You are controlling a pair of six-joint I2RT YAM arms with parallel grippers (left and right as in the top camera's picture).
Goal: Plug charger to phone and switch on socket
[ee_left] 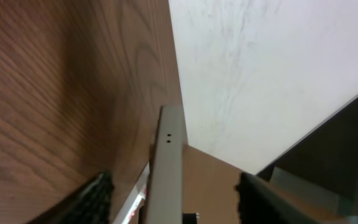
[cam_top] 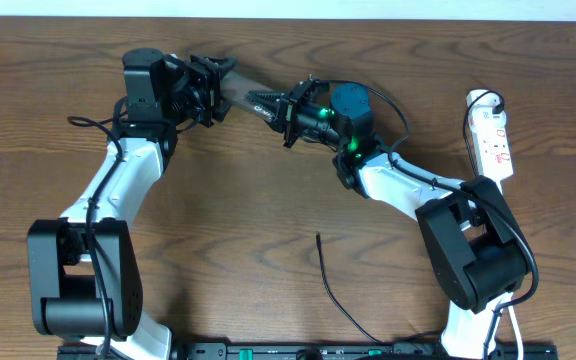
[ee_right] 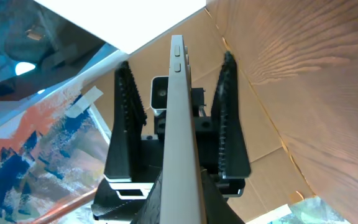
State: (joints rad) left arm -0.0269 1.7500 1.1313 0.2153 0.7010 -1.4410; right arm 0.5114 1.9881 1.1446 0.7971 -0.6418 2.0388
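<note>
Edge-on to both wrist cameras, the phone (ee_right: 179, 118) sits clamped in the right gripper (cam_top: 267, 103), held on its side above the desk (cam_top: 268, 200) near 12 o'clock. The left gripper (cam_top: 222, 88) straddles the phone's other end, its fingers (ee_right: 124, 112) standing narrowly off each face. The charger (cam_top: 336, 295) lies loose at 6 o'clock, its tip bare on the wood. The socket (cam_top: 492, 140) rests at 3 o'clock, well apart.

From here I see the worktop (cam_top: 268, 200) as brown wood, boldly grained, with a dull matt finish. The phone (ee_right: 180, 124) has an edge like smooth satin grey metal. The fingers (ee_right: 128, 118) of the left gripper (ee_right: 176, 61) are ribbed matt black, and the socket (cam_top: 492, 140) by the right edge is smooth white plastic.
</note>
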